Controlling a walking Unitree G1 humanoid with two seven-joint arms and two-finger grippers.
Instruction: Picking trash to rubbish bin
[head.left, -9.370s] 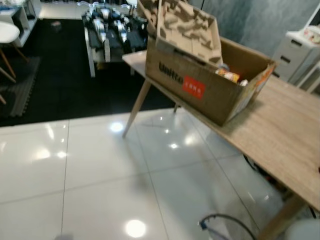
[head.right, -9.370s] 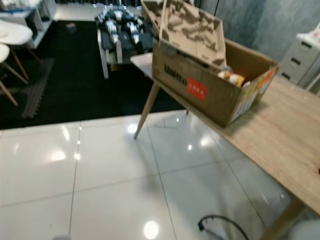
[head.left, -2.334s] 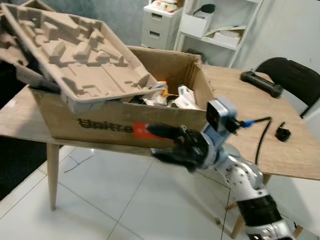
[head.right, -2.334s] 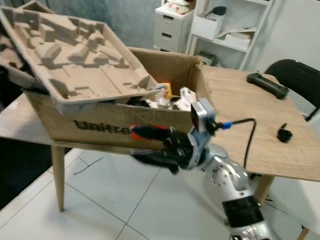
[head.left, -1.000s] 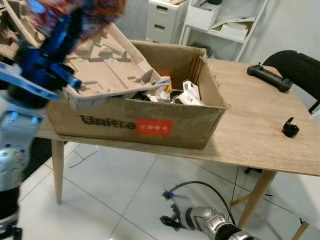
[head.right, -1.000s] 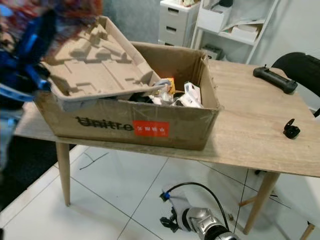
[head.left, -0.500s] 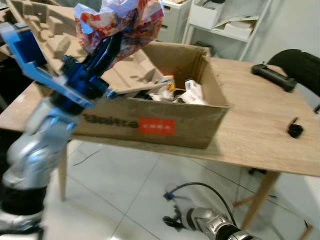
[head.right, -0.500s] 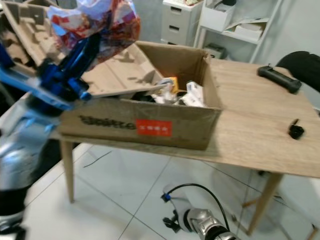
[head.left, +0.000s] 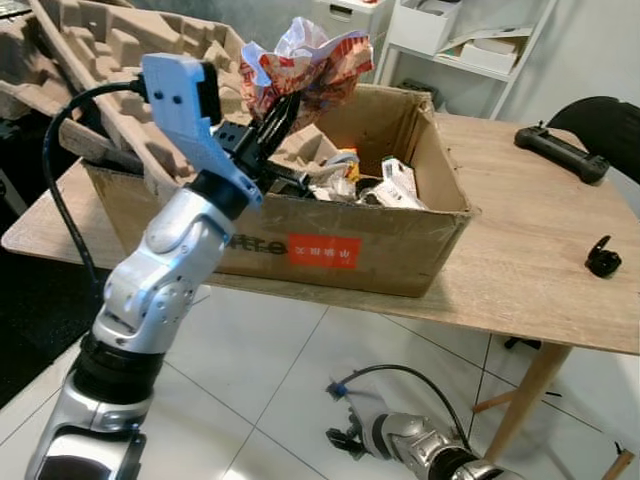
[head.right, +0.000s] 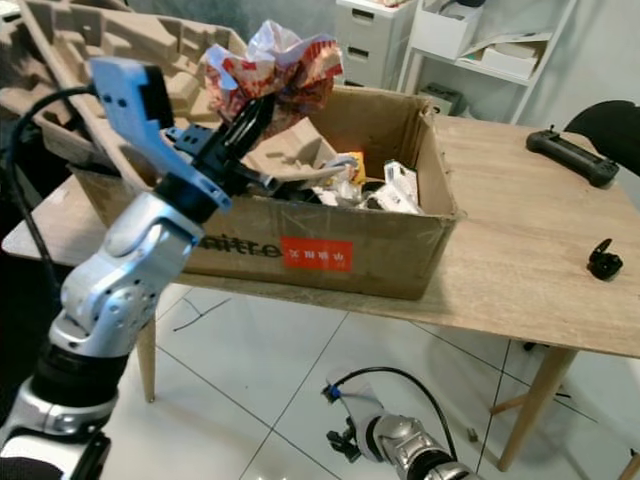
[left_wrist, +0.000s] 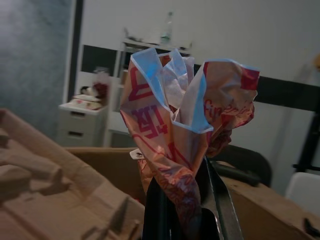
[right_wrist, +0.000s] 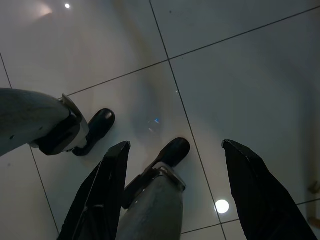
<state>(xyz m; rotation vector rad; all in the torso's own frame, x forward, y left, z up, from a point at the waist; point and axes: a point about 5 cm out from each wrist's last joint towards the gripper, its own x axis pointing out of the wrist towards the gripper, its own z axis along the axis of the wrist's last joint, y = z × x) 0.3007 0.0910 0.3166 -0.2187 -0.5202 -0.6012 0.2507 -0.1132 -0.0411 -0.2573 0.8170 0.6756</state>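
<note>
My left gripper (head.left: 283, 108) is clamped on the crumpled wrapper (head.left: 300, 65), held above the cardboard box (head.left: 400, 250) on the table (head.left: 540, 270). Wrapper's long axis runs along my fingers, bunched end upward. My right gripper (right_wrist: 175, 190) hangs spread wide over floor tiles (right_wrist: 240, 75).

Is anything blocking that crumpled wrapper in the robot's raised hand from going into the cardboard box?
Partly. The left hand holds the crumpled wrapper above the cardboard box, but a moulded pulp tray leans over the box's left half. The right half, with other trash inside, lies open just beyond the wrapper.
</note>
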